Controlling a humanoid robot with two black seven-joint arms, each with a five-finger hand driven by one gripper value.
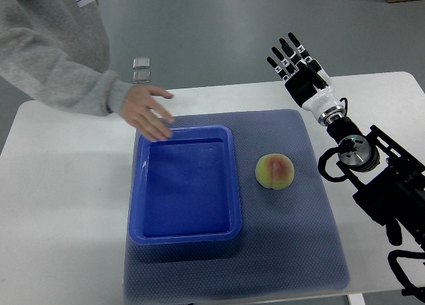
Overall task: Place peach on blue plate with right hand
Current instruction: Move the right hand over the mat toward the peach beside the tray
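A peach, yellow-green with a pink blush, lies on the blue-grey mat just right of the blue plate, a deep rectangular tray with nothing in it. My right hand is raised beyond the mat's far right corner, well behind the peach, fingers straight and spread, holding nothing. Its arm runs in from the right edge. My left arm is out of view.
A person in a grey sleeve reaches in from the upper left; their hand hovers by the tray's far left corner. The mat lies on a white table. Two small silver squares sit on the floor beyond the table.
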